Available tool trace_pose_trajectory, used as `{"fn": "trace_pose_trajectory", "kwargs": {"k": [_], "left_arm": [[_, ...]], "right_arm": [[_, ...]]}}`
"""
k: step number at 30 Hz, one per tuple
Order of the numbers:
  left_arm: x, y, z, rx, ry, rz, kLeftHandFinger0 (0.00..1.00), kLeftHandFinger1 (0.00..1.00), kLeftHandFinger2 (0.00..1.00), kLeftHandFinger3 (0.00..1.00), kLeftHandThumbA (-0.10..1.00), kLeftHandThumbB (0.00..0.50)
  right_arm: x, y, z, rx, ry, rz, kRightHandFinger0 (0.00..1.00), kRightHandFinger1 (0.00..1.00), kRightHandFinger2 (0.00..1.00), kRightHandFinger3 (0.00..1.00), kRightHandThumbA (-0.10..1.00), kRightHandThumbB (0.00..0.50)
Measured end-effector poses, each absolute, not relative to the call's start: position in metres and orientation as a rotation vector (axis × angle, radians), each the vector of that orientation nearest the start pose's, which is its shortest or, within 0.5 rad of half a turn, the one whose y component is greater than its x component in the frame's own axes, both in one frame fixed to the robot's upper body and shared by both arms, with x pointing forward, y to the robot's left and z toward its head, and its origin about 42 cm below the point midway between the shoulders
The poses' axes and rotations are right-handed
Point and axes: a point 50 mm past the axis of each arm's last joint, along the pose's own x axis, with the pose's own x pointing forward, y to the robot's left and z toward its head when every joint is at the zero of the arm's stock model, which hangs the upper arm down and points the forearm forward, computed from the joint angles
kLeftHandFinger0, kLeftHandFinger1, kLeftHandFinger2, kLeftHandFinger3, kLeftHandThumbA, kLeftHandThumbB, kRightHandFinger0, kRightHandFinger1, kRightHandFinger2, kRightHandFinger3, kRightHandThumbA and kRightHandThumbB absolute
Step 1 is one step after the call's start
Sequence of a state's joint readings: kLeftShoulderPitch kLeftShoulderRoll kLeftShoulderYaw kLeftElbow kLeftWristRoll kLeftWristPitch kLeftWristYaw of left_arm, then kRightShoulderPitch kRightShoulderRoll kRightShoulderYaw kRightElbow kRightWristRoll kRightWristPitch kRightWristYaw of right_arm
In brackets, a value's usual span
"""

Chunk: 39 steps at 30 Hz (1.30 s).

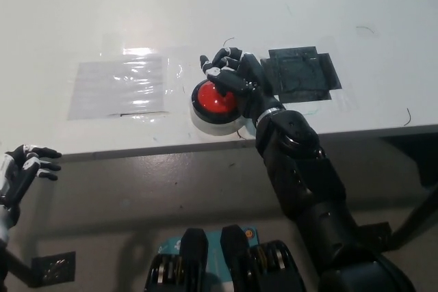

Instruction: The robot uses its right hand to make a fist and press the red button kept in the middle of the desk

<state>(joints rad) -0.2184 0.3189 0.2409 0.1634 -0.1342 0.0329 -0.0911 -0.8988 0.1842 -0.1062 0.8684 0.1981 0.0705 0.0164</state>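
One red button (213, 102) on a white base, near the front edge of the white desk (205, 11), mid-width. Head view: black right hand (236, 78), fingers curled together into a fist, over the button's far right edge. White left hand (20, 169) below the desk edge, lower left, fingers apart, empty. Black tape patch (301, 73) right of the button; clear film sheet (118, 87) left.
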Motion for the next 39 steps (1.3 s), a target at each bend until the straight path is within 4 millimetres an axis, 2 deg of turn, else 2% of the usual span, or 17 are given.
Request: {"fn": "trace_pose_trajectory", "kwargs": {"k": [3,4,6,8,12,13,14,15,16,18,22,25,27,29,31,35,39], "left_arm": [[0.349,0.372,0.153,0.134,-0.069,0.142,0.41,0.42,0.49,0.48,0.54,0.001],[0.349,0.372,0.153,0.134,-0.069,0.142,0.49,0.48,0.55,0.51,0.55,0.001],[0.348,0.372,0.153,0.133,-0.07,0.142,0.46,0.47,0.52,0.49,0.54,0.01],[0.348,0.372,0.153,0.13,-0.071,0.142,0.49,0.49,0.54,0.49,0.57,0.008],[0.347,0.374,0.153,0.136,-0.069,0.142,0.43,0.43,0.49,0.48,0.58,0.015],[0.347,0.374,0.153,0.137,-0.067,0.142,0.43,0.44,0.5,0.48,0.58,0.007],[0.346,0.374,0.152,0.139,-0.065,0.142,0.45,0.46,0.51,0.49,0.58,0.005],[0.346,0.374,0.152,0.141,-0.064,0.142,0.44,0.45,0.5,0.49,0.58,0.012],[0.345,0.375,0.152,0.142,-0.063,0.141,0.49,0.49,0.55,0.51,0.57,0.01],[0.344,0.375,0.153,0.143,-0.06,0.142,0.48,0.48,0.54,0.5,0.58,0.019],[0.342,0.376,0.151,0.143,-0.052,0.143,0.44,0.44,0.51,0.49,0.55,0.0],[0.34,0.377,0.148,0.143,-0.043,0.146,0.5,0.5,0.57,0.52,0.58,0.01],[0.339,0.377,0.147,0.144,-0.04,0.147,0.49,0.49,0.55,0.51,0.57,0.0],[0.338,0.378,0.147,0.143,-0.039,0.147,0.53,0.52,0.58,0.52,0.56,0.0],[0.337,0.379,0.146,0.143,-0.036,0.148,0.52,0.51,0.57,0.53,0.61,0.019],[0.334,0.381,0.145,0.152,-0.03,0.15,0.57,0.55,0.6,0.56,0.6,0.006],[0.334,0.381,0.145,0.153,-0.027,0.15,0.52,0.51,0.56,0.51,0.58,0.02]], "right_arm": [[0.506,-0.041,0.21,0.295,0.116,0.299,0.0,0.0,0.29,0.35,0.53,0.02],[0.506,-0.041,0.21,0.295,0.116,0.3,0.0,0.03,0.33,0.4,0.56,0.065],[0.507,-0.041,0.213,0.295,0.115,0.302,0.0,0.03,0.34,0.41,0.56,0.057],[0.509,-0.043,0.22,0.298,0.11,0.302,0.0,0.02,0.33,0.4,0.53,0.065],[0.516,-0.046,0.246,0.3,0.09,0.302,0.0,0.01,0.33,0.41,0.55,0.047],[0.519,-0.05,0.261,0.299,0.06,0.301,0.0,0.0,0.31,0.36,0.55,0.048],[0.521,-0.053,0.274,0.298,0.037,0.299,0.0,0.0,0.31,0.36,0.56,0.069],[0.523,-0.056,0.287,0.296,0.01,0.298,0.0,0.0,0.3,0.36,0.57,0.086],[0.526,-0.06,0.304,0.296,-0.023,0.296,0.0,0.0,0.3,0.37,0.57,0.094],[0.528,-0.07,0.334,0.307,-0.082,0.291,0.0,0.0,0.33,0.42,0.55,0.091],[0.526,-0.089,0.365,0.316,-0.15,0.276,0.0,0.0,0.33,0.39,0.56,0.095],[0.523,-0.107,0.371,0.311,-0.166,0.256,0.0,0.0,0.34,0.39,0.59,0.101],[0.522,-0.124,0.372,0.299,-0.174,0.235,0.0,0.0,0.33,0.41,0.57,0.073],[0.521,-0.145,0.368,0.289,-0.177,0.206,0.0,0.0,0.32,0.4,0.57,0.031],[0.515,-0.168,0.361,0.273,-0.185,0.172,0.0,0.0,0.33,0.41,0.57,0.03],[0.492,-0.218,0.345,0.257,-0.202,0.087,0.0,0.02,0.36,0.46,0.57,0.031],[0.469,-0.259,0.321,0.252,-0.19,0.015,0.0,0.05,0.37,0.5,0.57,0.037]]}}
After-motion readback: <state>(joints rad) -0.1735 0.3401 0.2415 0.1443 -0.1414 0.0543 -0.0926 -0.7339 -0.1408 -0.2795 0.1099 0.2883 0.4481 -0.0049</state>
